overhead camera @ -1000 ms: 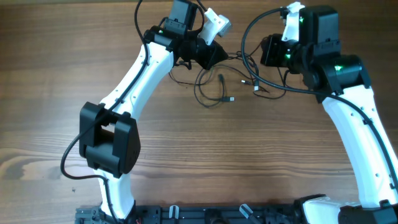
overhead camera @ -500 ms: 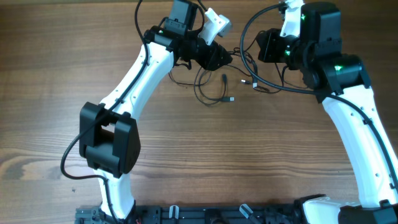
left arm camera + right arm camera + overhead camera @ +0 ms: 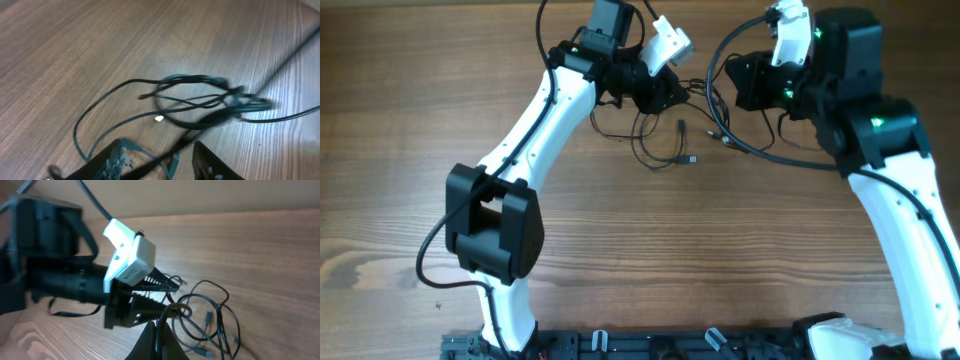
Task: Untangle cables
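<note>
The cables [image 3: 665,138] are thin black wires tangled in loose loops on the wooden table at the back centre, between my two grippers. My left gripper [image 3: 675,95] sits at the tangle's upper left. In the left wrist view its fingers [image 3: 107,162] stand apart, and one strand of the cables [image 3: 200,97] runs slantwise through the left gripper [image 3: 159,145]. My right gripper [image 3: 720,85] is at the tangle's upper right. In the right wrist view the right gripper [image 3: 161,327] is shut on a strand that arches up from the cables [image 3: 205,311], close to the left gripper [image 3: 170,285].
The thick black cable of the right arm [image 3: 760,150] sweeps in a loop beside the tangle. Small plug ends [image 3: 692,160] lie at the tangle's front edge. A black rail [image 3: 650,345] runs along the table's near edge. Bare wood [image 3: 700,250] fills the middle.
My left gripper has gone from shut to open near the tangle. My right gripper has shifted slightly left and back with its strand.
</note>
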Controlling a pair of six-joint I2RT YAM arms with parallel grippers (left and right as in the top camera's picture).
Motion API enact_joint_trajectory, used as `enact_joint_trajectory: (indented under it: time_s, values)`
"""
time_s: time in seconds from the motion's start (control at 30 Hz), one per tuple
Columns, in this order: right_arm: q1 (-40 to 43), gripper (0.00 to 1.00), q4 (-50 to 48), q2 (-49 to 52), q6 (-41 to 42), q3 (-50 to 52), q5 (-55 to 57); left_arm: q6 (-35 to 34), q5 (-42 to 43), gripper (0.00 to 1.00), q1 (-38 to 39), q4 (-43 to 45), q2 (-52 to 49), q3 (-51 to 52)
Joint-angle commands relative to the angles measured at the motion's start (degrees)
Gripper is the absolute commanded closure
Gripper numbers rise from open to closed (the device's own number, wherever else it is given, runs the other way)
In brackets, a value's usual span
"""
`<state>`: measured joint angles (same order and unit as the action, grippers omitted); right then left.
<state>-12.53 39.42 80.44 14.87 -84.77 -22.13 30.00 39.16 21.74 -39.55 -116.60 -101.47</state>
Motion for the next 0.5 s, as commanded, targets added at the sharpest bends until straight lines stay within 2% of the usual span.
enact_joint_trajectory:
  time_s: [0.0, 0.1, 0.17, 0.37, 0.47]
  values:
    - [0.24, 0.96, -0.17, -3.52, -1.16, 0.11, -1.97, 4.13, 1.79, 0.62, -1.66, -0.22, -1.36, -0.76]
    - [0.24, 0.96, 0.37, -4.92, -1.14, 0.07, -1.97, 4.13, 3.17, 0.79, -2.69, 0.35, -1.6, -0.76]
    - [0.24, 0.96, 0.79, -5.29, -0.72, 0.07, -1.99, 4.09, 3.56, 0.8, -3.26, 0.81, -1.6, -0.76]
    - [0.24, 0.96, 1.38, -5.29, -0.57, 0.07, -1.95, 4.09, 4.55, 0.96, -3.58, 1.18, -1.6, -0.76]
    - [0.24, 0.96, 1.92, -5.09, 0.0, 0.09, 1.46, 3.48, 4.59, 0.96, -3.54, 1.2, -1.6, -0.76]
